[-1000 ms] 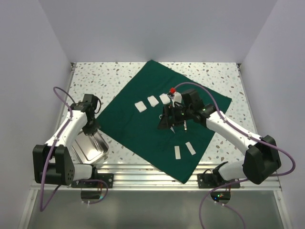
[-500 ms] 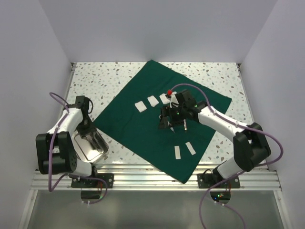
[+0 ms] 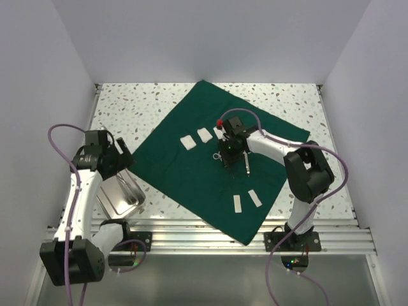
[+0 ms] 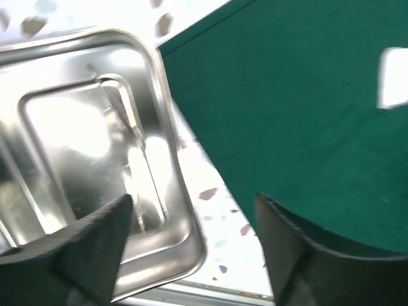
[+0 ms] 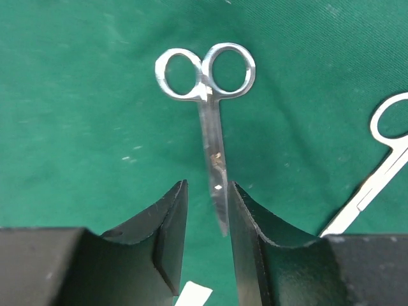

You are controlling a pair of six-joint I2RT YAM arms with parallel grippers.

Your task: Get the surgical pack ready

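Scissors (image 5: 210,137) are lying on the surgical pack (image 5: 83,115), blade pointing six o'clock into the barely parted, empty right pincer (image 5: 207,191). Closing on it is looking next.

Dark green drape (image 3: 185,172), silver scissors (image 5: 212,146)

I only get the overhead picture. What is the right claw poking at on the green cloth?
Observer: Its wrist camera shows scissors lying flat on the drape. The right gripper straddles their blade tips, jaws narrowly open.
Operator: Anything else close by?
Observer: A second tool with a ring handle lies beside the scissors.
Operator: And the left claw?
Observer: The left gripper hangs wide open over the tray, which holds metal instruments.
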